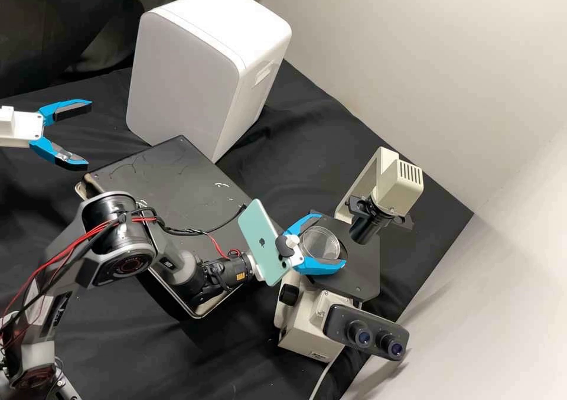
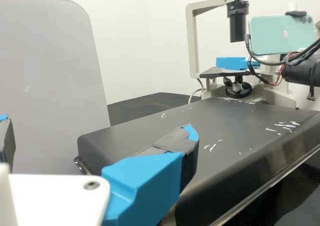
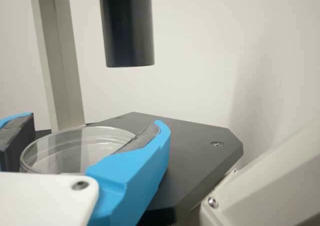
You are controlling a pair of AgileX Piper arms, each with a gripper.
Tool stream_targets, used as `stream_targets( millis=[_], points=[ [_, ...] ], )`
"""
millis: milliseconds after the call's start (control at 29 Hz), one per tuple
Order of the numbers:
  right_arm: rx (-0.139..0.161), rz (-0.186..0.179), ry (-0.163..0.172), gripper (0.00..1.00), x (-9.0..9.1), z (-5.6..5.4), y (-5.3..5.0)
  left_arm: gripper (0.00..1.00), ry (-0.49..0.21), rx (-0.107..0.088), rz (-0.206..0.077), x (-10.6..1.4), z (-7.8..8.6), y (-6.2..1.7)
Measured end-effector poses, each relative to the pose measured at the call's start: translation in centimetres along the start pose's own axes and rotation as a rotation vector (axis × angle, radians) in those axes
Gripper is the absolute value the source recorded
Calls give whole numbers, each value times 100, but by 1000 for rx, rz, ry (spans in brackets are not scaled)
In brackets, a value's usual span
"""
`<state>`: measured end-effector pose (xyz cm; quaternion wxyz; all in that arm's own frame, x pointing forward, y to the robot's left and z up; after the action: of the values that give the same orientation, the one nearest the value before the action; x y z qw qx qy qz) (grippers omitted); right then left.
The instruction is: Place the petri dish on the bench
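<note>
The petri dish is clamped by the right gripper, one blue finger pressed against its rim on each side. In the right wrist view the clear, empty dish is seen sitting snugly between the two finger pads. The dish is held at the black stage of the microscope, beneath the dark condenser tube. Whether it rests on the stage or is raised just off it cannot be told. A mint-green phone is mounted on the wrist behind this gripper.

The left gripper is held with its fingers spread wide apart and nothing between them. It is placed at the far left of the black bench, just beside a flat black case. A tall white box stands behind the case.
</note>
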<state>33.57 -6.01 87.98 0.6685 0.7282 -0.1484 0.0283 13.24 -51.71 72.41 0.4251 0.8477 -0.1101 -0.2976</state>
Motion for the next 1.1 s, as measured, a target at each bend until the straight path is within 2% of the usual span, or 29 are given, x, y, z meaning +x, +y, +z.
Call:
stream_targets(
  millis=[173,276,449,621,691,760,967,1105],
  points=[
    [16,-6,0,0,-77,-18,-9,100,2,0,0,0,-3,0],
    [33,-19,11,0,-139,-76,-34,100,3,5,1,2,-13,3],
    [56,-35,22,0,-205,-130,-65,100,7,-5,2,3,-25,4],
    [81,-53,54,0,-300,-248,-83,100,4,-1,-23,4,-29,-18],
    [80,-67,71,0,-335,-300,-109,100,4,-1,-34,4,-29,-28],
    [76,-88,91,0,-364,-358,-151,100,4,-1,-34,4,-29,-28],
    [74,-150,100,0,-466,-428,-287,100,4,-1,-34,4,-29,-28],
    [75,-173,113,0,-519,-480,-336,100,4,-1,-34,4,-29,-28]
  ],
)
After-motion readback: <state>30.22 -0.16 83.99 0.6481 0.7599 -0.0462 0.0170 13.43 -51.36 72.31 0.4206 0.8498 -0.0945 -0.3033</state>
